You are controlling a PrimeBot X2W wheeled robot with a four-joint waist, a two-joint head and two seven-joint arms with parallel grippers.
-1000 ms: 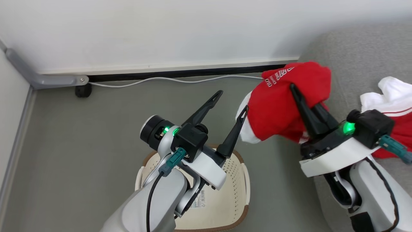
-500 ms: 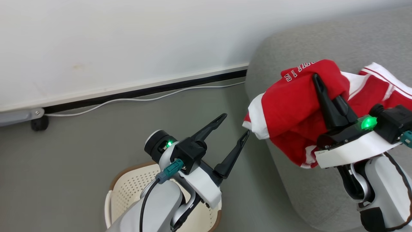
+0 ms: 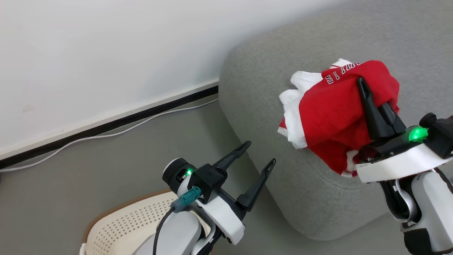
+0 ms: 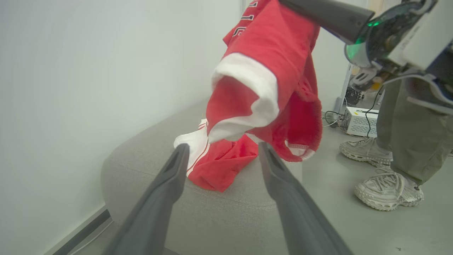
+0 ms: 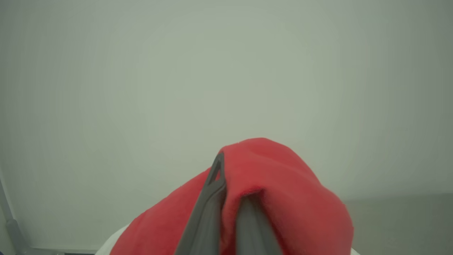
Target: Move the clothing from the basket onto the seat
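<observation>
Since a second ago the head camera has swung right, so the basket (image 3: 124, 226) now sits at the lower left edge and the seat (image 3: 276, 88) takes up the upper right. Measured against the seat, the right gripper (image 3: 370, 94) and its garment (image 3: 332, 109) have come from the seat's end, partly over the floor, to above the cushion.

That garment is red with a white cuff and white lettering. It hangs from the right gripper's two fingers, which are pinched together on a fold of it; the right wrist view shows red cloth wrapped over only the right one. In the left wrist view it hangs above the seat, though I cannot tell whether its lowest hem brushes the cushion. A second piece (image 4: 216, 166), red and white with thin stripes, lies crumpled on the seat just behind and below it.

The left gripper (image 3: 260, 152) is well apart from the cloth, off the seat's near corner and above the floor, with its fingers spread wide and holding nothing. The basket stands on the floor below that arm.

A white cable (image 3: 106, 136) runs along the skirting. In the left wrist view a person's legs (image 4: 407, 141), in olive trousers and pale trainers, stand beyond the seat near a white box (image 4: 361, 122).
</observation>
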